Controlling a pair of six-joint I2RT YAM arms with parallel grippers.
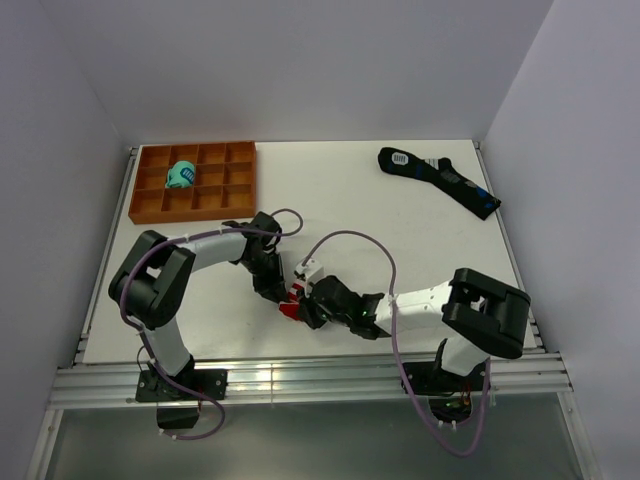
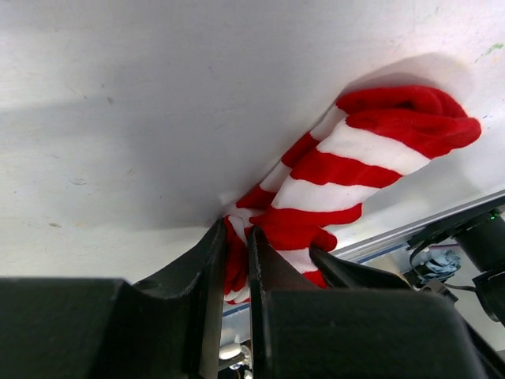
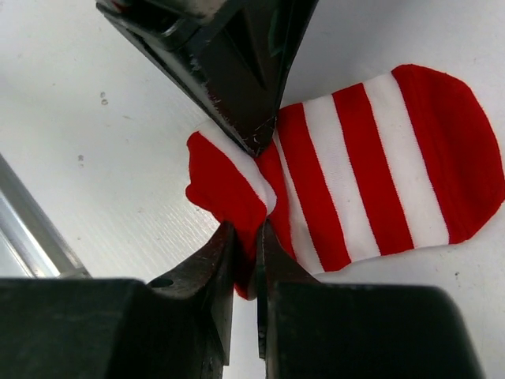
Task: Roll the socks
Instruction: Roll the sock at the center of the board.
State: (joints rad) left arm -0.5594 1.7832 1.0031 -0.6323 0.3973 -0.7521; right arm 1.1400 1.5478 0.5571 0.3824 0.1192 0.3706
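The red and white striped socks (image 3: 371,158) lie flat on the white table near its front edge, the red toe pointing away and the cuff end folded up. They show in the left wrist view (image 2: 347,170) and barely in the top view (image 1: 291,308), hidden under both grippers. My right gripper (image 3: 246,237) is shut on the red folded cuff end. My left gripper (image 2: 235,237) is shut on the same end from the opposite side; its fingers (image 3: 245,95) show in the right wrist view. In the top view the left gripper (image 1: 280,292) and the right gripper (image 1: 305,306) meet over the socks.
An orange compartment tray (image 1: 150,205) stands at the back left with a teal sock bundle (image 1: 181,175) in it. A long black sock (image 1: 440,180) with white patches lies at the back right. The metal rail of the table's front edge (image 1: 300,375) is close by.
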